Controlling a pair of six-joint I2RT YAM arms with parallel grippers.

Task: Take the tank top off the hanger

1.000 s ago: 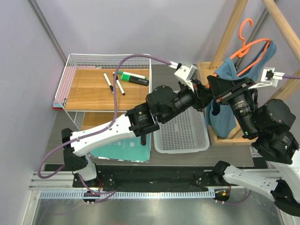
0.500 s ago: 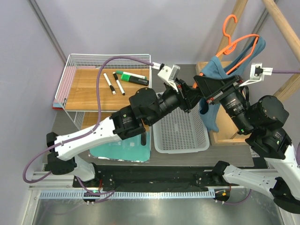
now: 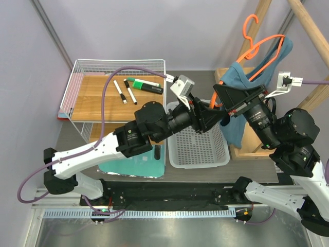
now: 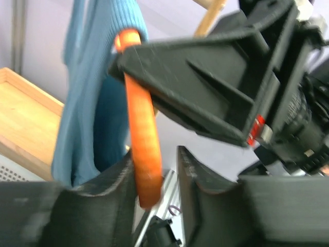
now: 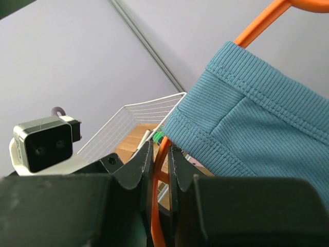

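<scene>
The orange hanger [image 3: 266, 42] hangs in the air at the upper right, hook up. The teal-blue tank top [image 3: 240, 77] is draped on it and hangs down past the wooden frame. My right gripper [image 3: 224, 105] is shut on the hanger's lower left end; in the right wrist view the orange bar [image 5: 160, 170] is pinched between my fingers, under the tank top [image 5: 262, 118]. My left gripper [image 3: 215, 116] sits just beside it. In the left wrist view it is open [image 4: 154, 175], with the hanger [image 4: 141, 139] against one finger and a gap to the other; the tank top [image 4: 97, 87] hangs behind.
A white plastic basket [image 3: 198, 146] lies under the grippers. A wire basket [image 3: 77, 77] with a wooden board and markers [image 3: 146, 85] stands at the back left. A mint-green mat [image 3: 136, 164] lies near the front. A wooden rack [image 3: 257, 28] stands on the right.
The right gripper has carried the hanger and tank top left and upward, away from the rack. The left gripper has followed, shifting left and down beside the hanger's end.
</scene>
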